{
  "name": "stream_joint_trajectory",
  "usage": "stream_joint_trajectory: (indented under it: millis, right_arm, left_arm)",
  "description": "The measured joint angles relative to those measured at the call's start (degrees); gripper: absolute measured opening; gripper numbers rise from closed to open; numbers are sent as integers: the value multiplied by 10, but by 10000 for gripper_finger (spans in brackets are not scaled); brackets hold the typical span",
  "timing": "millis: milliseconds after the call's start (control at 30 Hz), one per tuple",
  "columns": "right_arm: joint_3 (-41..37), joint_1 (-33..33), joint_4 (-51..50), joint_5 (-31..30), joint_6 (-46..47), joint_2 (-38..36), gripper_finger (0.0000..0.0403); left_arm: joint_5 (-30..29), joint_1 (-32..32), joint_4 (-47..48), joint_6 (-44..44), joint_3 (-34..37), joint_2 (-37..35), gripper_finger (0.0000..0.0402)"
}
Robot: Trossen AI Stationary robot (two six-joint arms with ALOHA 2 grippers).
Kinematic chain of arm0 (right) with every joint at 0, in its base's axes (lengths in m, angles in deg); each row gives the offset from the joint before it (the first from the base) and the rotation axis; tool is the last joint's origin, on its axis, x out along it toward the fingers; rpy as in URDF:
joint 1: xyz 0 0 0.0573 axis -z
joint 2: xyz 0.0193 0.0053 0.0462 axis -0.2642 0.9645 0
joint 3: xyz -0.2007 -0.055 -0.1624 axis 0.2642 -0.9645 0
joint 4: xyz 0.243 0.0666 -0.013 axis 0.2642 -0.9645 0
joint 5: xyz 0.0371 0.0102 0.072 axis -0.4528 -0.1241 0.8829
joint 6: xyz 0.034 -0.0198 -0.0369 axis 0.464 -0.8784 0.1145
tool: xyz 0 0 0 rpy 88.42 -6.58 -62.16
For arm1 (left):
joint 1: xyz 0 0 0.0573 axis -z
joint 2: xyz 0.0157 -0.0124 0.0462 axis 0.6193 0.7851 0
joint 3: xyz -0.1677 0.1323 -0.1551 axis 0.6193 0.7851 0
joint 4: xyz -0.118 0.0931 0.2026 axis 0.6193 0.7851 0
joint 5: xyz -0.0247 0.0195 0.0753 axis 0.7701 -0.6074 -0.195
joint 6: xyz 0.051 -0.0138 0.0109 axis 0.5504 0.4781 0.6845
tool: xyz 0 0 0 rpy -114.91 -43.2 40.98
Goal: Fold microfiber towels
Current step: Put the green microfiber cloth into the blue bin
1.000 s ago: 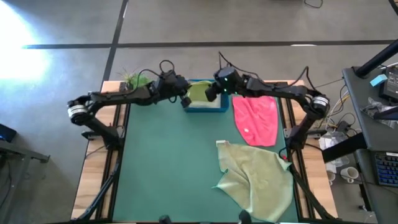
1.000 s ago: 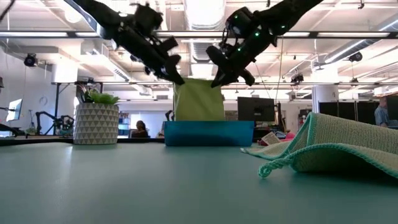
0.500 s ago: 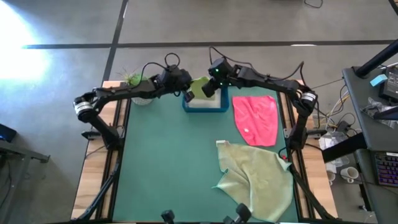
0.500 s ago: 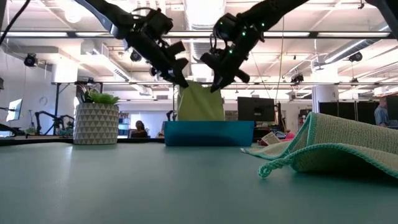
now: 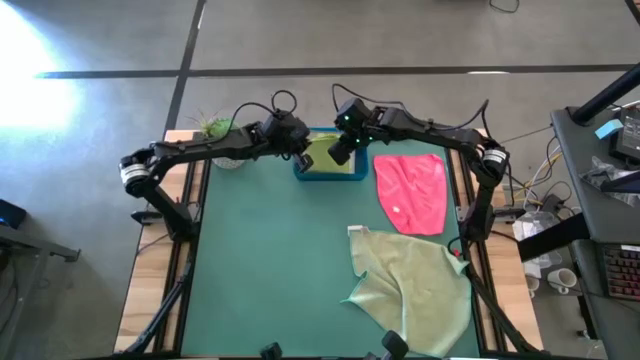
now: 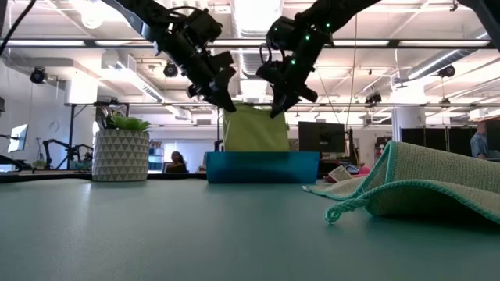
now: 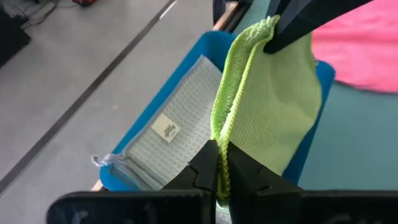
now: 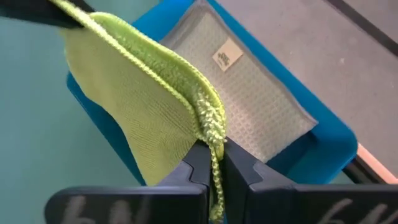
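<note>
Since the earlier frame both arms have drawn closer over the blue tray (image 5: 328,174), and the lime green towel (image 6: 254,129) now hangs lower into it. The left pincer (image 7: 217,163) is closed on one top corner of the towel; the right pincer (image 8: 212,157) is closed on the other. A folded light grey towel (image 7: 169,142) lies flat in the tray beneath. The tray sits at the far edge of the tabletop (image 5: 270,270). The hot pink towel (image 5: 411,191) lies to the tray's right; the pale sage green towel (image 5: 412,290) lies crumpled near right.
</note>
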Motion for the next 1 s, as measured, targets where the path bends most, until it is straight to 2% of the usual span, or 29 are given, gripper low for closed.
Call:
stream_joint_trajectory:
  millis: [233, 633, 1000]
  right_arm:
    - [-9, 13, 24, 8, 3, 28, 9]
    - [-9, 28, 42, -9, 11, 87, 9]
    - [-9, 42, 57, -11, 18, 88, 16]
  left_arm:
    - [-11, -1, -2, 1, -1, 52, 1]
    - [-33, -23, -4, 51, -46, 129, 1]
    - [-87, -33, -22, 96, -67, 144, 1]
